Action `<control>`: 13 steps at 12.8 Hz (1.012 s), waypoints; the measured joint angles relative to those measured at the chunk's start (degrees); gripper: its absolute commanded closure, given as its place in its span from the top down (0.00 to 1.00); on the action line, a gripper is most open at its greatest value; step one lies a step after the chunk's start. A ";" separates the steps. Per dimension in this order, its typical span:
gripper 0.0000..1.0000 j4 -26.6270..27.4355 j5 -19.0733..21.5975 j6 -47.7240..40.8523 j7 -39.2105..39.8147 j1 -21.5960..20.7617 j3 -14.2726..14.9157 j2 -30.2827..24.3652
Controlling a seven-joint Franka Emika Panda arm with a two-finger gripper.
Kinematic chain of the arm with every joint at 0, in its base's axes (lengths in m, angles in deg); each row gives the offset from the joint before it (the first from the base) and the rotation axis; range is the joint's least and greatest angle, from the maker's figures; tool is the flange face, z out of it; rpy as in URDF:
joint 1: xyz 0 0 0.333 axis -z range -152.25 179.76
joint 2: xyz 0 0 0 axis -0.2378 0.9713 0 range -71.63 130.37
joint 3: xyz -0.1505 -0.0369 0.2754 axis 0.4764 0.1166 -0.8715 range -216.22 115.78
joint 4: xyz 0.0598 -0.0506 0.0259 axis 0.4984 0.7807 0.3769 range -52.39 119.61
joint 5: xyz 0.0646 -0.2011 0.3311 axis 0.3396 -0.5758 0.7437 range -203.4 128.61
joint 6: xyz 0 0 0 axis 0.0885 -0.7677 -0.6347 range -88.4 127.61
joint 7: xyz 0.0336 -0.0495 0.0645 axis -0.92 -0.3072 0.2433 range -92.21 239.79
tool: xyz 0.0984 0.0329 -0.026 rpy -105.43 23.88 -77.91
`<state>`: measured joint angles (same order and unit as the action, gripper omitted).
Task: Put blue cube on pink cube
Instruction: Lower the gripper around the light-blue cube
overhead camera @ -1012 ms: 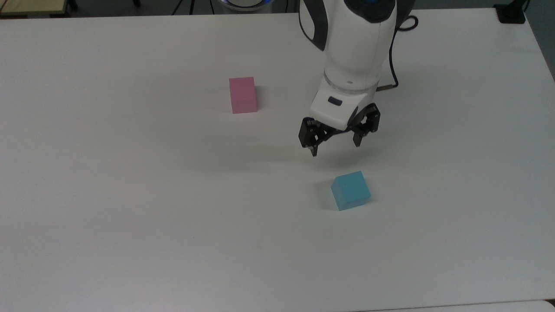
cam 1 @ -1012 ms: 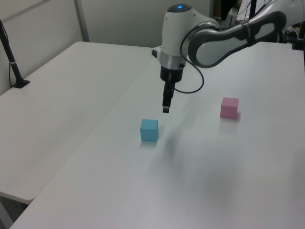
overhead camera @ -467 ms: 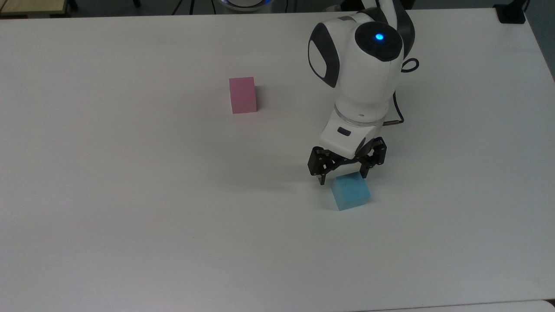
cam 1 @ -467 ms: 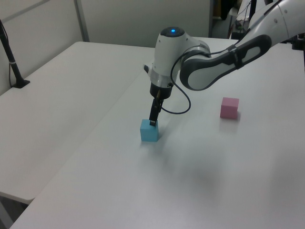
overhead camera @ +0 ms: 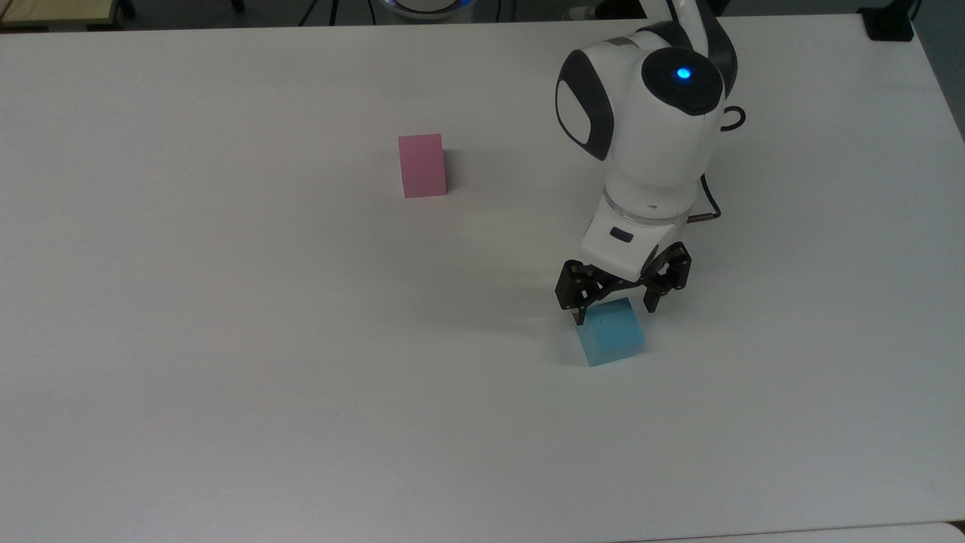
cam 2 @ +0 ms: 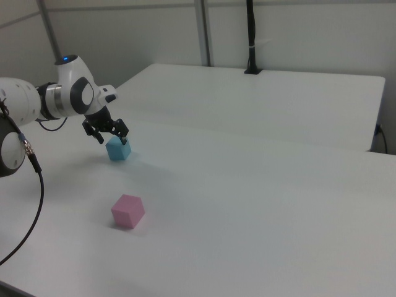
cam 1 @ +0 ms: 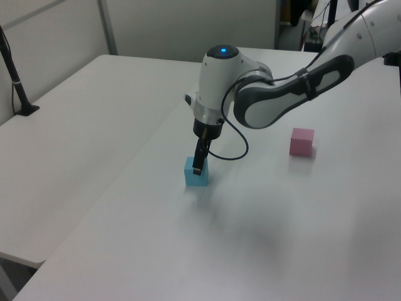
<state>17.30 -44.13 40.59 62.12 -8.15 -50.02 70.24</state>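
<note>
Desk: plain white desk (overhead camera: pixel 226 339) carrying two cubes, well apart from each other.
Blue cube: blue cube (overhead camera: pixel 611 332) rests flat on the desk toward the top view's lower right; in the left view (cam 1: pixel 196 172) it lies to the left of the pink one, in the right view (cam 2: pixel 118 149) behind it.
Pink cube: pink cube (overhead camera: pixel 422 165) stands alone toward the top view's upper middle, untouched, with bare desk all round it.
Tool: tool (overhead camera: pixel 623 299) is spread, one finger to each side of the blue cube's upper part, hanging just over it and not yet pinching.
Key relation: blue cube lies mostly in front of the fingers, toward the top view's bottom edge; judging by the top view, its faces sit slightly turned against the finger line, so the grip may need a small twist or a further drop.
Arm pose: wrist points down at a slight tilt, forearm reaching in from the top view's upper right; in the left view (cam 1: pixel 199 164) the fingers overlap the cube's top edge.
Step in hand: likely the last lowering before closing on the blue cube.
</note>
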 measured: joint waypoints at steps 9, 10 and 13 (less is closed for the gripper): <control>0.70 -0.36 -0.04 3.32 -0.20 -0.46 0.32 2.88; 0.69 -0.88 -0.04 3.32 -0.25 -0.43 0.46 2.84; 0.67 -2.55 -0.04 3.14 -0.35 0.27 0.96 0.53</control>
<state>14.75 -44.17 43.73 61.78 -7.88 -49.06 70.76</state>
